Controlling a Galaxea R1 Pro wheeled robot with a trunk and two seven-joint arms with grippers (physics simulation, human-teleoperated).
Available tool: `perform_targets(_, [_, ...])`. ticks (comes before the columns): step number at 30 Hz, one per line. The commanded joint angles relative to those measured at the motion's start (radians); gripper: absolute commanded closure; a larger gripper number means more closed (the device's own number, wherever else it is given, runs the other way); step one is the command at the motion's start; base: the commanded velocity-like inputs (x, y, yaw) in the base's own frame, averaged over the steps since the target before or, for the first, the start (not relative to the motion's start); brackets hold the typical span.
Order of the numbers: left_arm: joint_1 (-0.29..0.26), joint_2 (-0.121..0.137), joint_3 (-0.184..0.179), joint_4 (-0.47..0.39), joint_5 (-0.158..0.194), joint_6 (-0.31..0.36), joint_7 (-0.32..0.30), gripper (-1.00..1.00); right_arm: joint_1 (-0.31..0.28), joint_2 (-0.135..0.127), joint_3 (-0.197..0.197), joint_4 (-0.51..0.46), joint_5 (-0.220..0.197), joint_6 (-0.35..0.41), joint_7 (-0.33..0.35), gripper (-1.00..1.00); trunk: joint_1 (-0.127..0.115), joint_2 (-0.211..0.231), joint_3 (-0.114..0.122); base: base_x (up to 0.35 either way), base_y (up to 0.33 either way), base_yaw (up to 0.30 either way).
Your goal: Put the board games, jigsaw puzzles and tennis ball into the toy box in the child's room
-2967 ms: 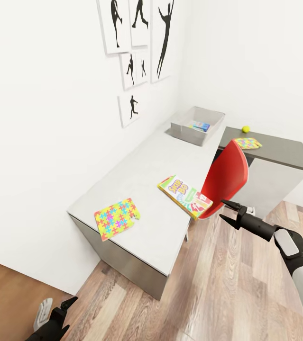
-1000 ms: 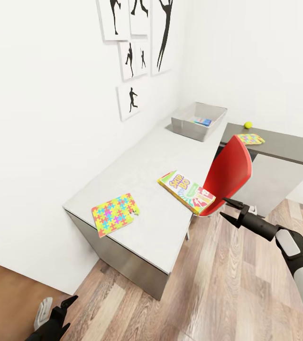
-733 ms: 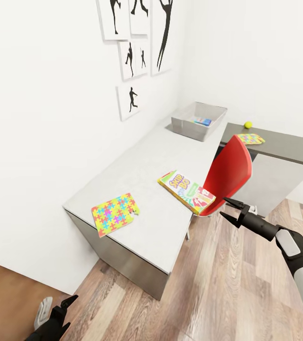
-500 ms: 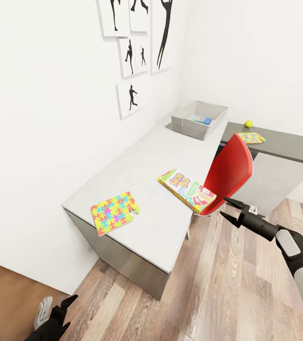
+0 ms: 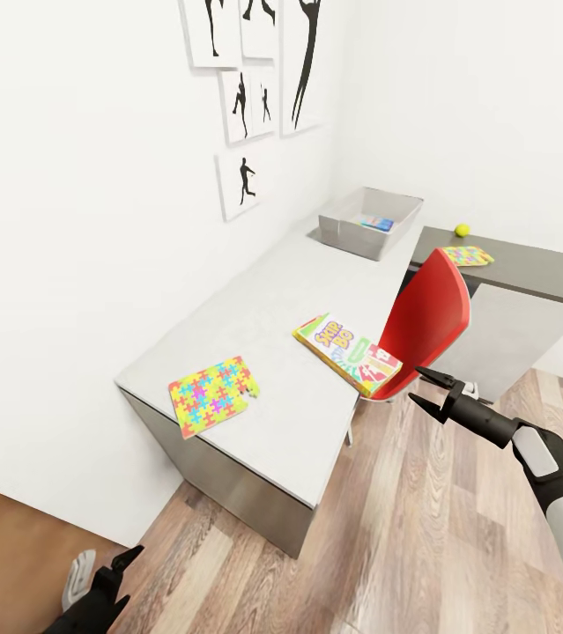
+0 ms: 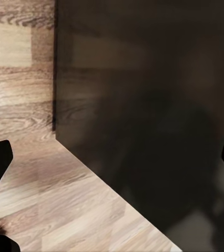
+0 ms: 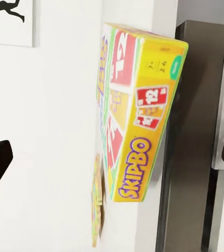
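Board games first: the yellow-green-red "SKIP BO" box (image 5: pixel 345 353) is lying flat on the light grey top of the long L-shaped desk (image 5: pixel 263 308), right at the edge by the red plastic chair (image 5: pixel 425 321), with one corner poking a bit past the edge. From the right wrist camera you get its end face close up, "SKIPBO" printed on the side (image 7: pixel 138 113). Another game, a blue one (image 5: pixel 374 224), is sitting inside the shallow light grey toy bin (image 5: pixel 370 222) up at the far end of the desk, near the corner of the white walls.

Puzzle-wise, one bright multicoloured jigsaw square (image 5: pixel 213 394) is at the near end of the desk, close to the corner. The second jigsaw (image 5: pixel 468 256) is over on the dark grey wing (image 5: pixel 528 273), with the small yellow-green tennis ball (image 5: pixel 462 231) just beyond it, closer to the wall.

The right gripper (image 5: pixel 427 390) hangs in the air just beside the chair and near the SKIP BO box, touching nothing, black fingers spread apart and empty. The left gripper (image 5: pixel 122 563) is down low over the wood plank floor (image 5: pixel 422 537), also with its fingers apart, and its wrist camera looks at floor and a dark panel. Black baseball-player silhouette pictures (image 5: pixel 255 66) are up on the wall above the desk.
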Motion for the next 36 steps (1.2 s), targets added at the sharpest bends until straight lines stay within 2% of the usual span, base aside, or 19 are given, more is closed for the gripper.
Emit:
perform_targets(1, [0.001, 0.0, 0.003, -0.002, 0.003, 0.008, -0.002, -1.0, -0.001, 0.0, -0.002, 0.0, 0.002, 0.004, 0.003, -1.0, 0.0, 0.0, -0.001, 0.0, 0.0, 0.0])
perform_targets(5, [0.004, -0.001, 0.003, -0.006, 0.003, 0.009, -0.003, -1.0, -0.001, 0.0, -0.002, 0.0, 0.002, 0.004, 0.003, -1.0, 0.0, 0.0, -0.001, 0.0, 0.0, 0.0])
perform_targets(15, [0.007, -0.001, 0.002, -0.011, 0.003, 0.009, -0.003, -1.0, -0.001, 0.0, -0.002, 0.0, 0.002, 0.004, 0.003, -1.0, 0.038, -0.07, -0.032, 0.0, 0.0, 0.0])
perform_targets(36, [0.008, -0.001, 0.002, -0.012, 0.001, 0.009, -0.002, -1.0, -0.001, 0.001, -0.002, -0.001, 0.002, 0.004, 0.003, -1.0, 0.038, -0.07, -0.032, 0.0, 0.0, 0.0])
